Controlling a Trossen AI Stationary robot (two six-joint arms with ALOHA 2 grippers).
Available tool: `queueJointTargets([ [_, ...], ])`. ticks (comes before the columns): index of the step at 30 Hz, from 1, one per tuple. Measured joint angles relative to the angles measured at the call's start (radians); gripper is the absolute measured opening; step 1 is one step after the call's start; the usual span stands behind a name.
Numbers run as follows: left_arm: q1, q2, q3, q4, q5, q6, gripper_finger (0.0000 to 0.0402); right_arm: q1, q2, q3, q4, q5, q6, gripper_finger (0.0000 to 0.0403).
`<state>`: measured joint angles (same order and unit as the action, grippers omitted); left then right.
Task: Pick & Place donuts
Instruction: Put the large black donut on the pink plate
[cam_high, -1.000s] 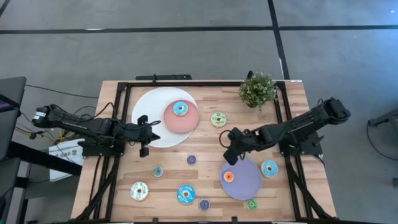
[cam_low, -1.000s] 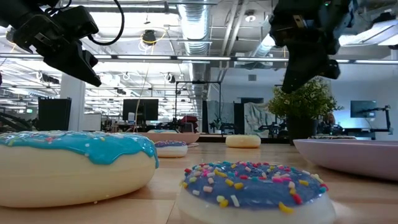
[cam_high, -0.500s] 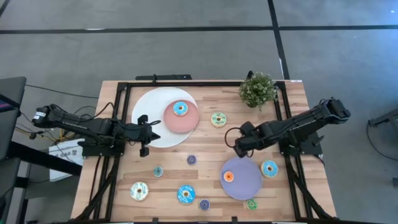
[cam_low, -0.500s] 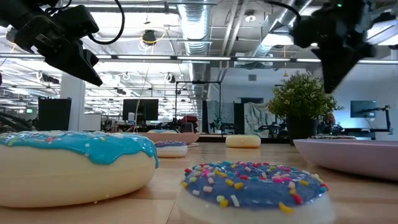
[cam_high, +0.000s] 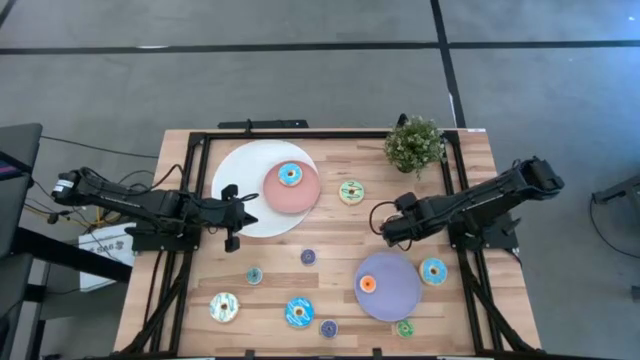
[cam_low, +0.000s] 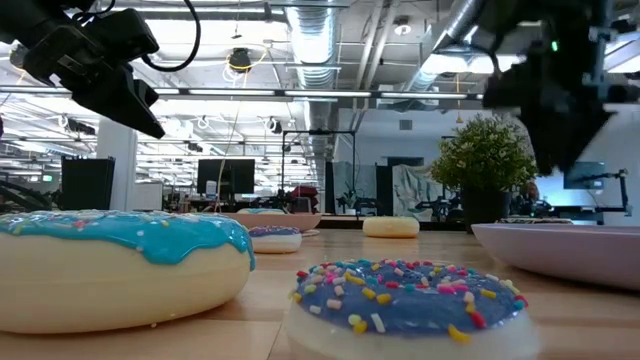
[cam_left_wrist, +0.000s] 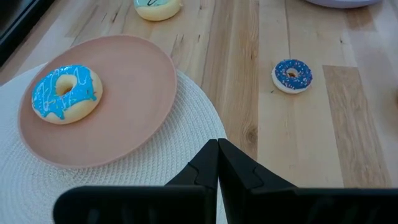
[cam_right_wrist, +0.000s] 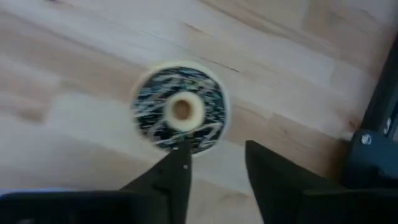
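Note:
Toy donuts are spread over the wooden table. A blue one (cam_high: 290, 175) lies on the pink plate (cam_high: 305, 198), and a small orange one (cam_high: 368, 284) lies on the lavender plate (cam_high: 395, 295). A blue one (cam_high: 433, 270) lies flat on the wood beside that plate, a cream-green one (cam_high: 351, 192) farther back. My right gripper (cam_high: 384, 230) is open and empty, up in the air between these (cam_low: 560, 150). Its wrist view shows a blurred dark-iced donut (cam_right_wrist: 180, 115) on the wood beyond the fingertips (cam_right_wrist: 214, 163). My left gripper (cam_high: 235, 212) is shut and hovers over the white mat's edge (cam_left_wrist: 217, 149).
More donuts lie near the table's near edge: teal (cam_high: 254, 275), small purple (cam_high: 308, 257), cream (cam_high: 224, 307), blue (cam_high: 299, 312), purple (cam_high: 328, 327), green (cam_high: 404, 328). A potted plant (cam_high: 415, 143) stands at the far right. Black frame rails (cam_high: 463, 200) run along the table's sides.
My right gripper has moved from above the lavender plate's far-left rim toward the table's right and far side, staying empty. The orange donut lies on the lavender plate as before. The left arm has kept still.

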<state>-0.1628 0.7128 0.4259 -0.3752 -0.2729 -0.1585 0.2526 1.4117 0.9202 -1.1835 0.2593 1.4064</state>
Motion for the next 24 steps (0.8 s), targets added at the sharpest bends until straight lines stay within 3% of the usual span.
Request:
queueJointTargets([
  [5,0.000,0.000,0.000,0.000,0.000,0.000,0.0000,-0.033,0.000,-0.093,0.087,-0.008,0.018,0.0221],
  [9,0.000,0.000,0.000,0.000,0.001,-0.008,0.0000,-0.062,0.000,-0.129,0.187,-0.017,-0.016,0.0255],
  [18,0.000,0.000,0.000,0.000,0.005,-0.010,0.0000,-0.136,0.000,-0.190,0.248,-0.028,-0.054,0.0251],
  [24,0.000,0.000,0.000,0.000,0.005,-0.010,0.0000,-0.166,0.000,-0.271,0.406,-0.119,-0.094,0.0227],
])
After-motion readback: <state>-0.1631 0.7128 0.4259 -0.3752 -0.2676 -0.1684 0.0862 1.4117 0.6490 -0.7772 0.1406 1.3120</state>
